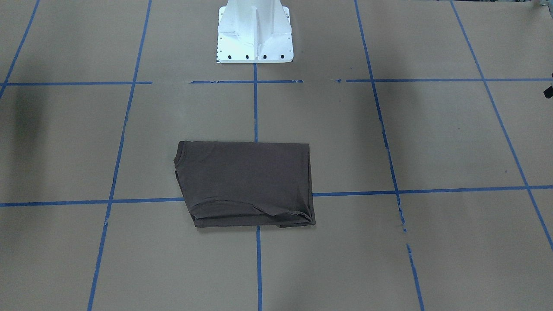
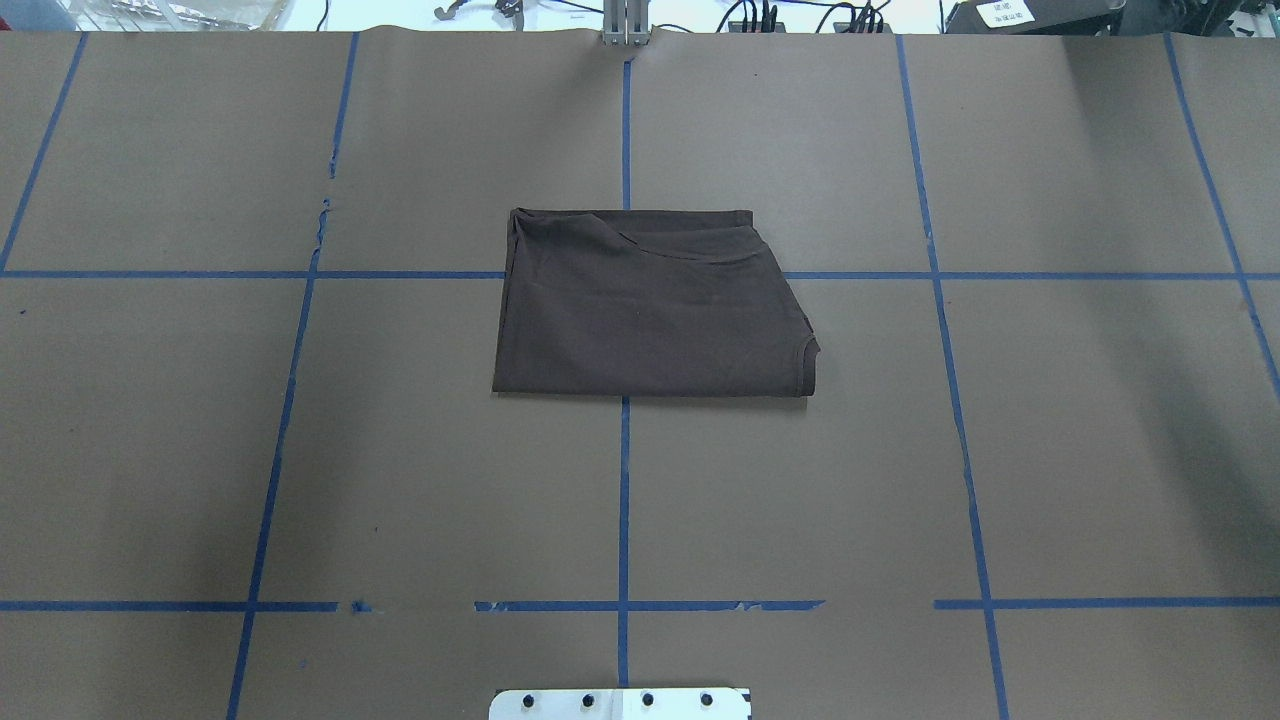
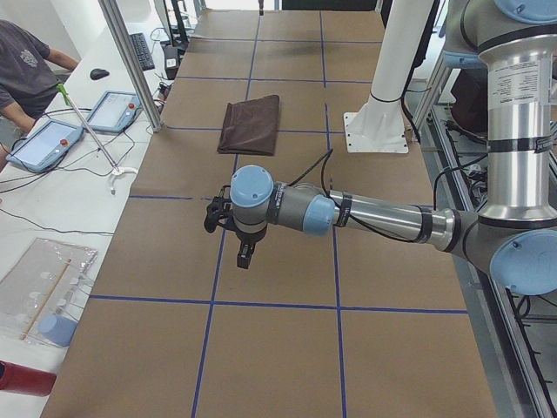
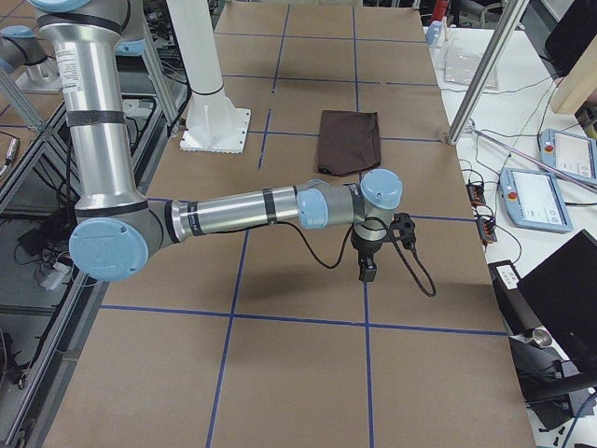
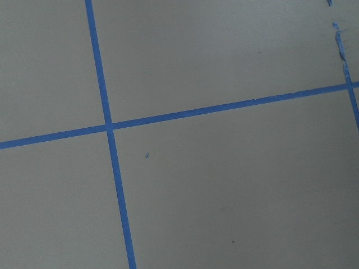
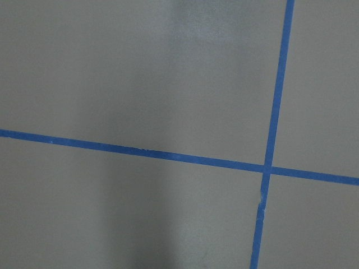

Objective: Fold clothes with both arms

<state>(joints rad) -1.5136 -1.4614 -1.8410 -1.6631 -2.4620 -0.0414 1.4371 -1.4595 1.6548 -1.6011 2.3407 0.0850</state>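
Side views only: left claw (image 3: 246, 261) & right claw (image 4: 369, 275) too small, open/closed unclear.

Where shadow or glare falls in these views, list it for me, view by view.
Front-facing: a soft dark shadow band on the table at the view's left. Overhead: the strip beyond the table's far edge is blown out white. Right wrist: pale sheen top centre, dimmer band below. Side views: sharp, soft arm shadows on the table in the right one.

Blue tape (image 2: 624, 500) grids the brown table (image 2: 1100, 450); 2 tablets (image 3: 114, 111) lie beside it.
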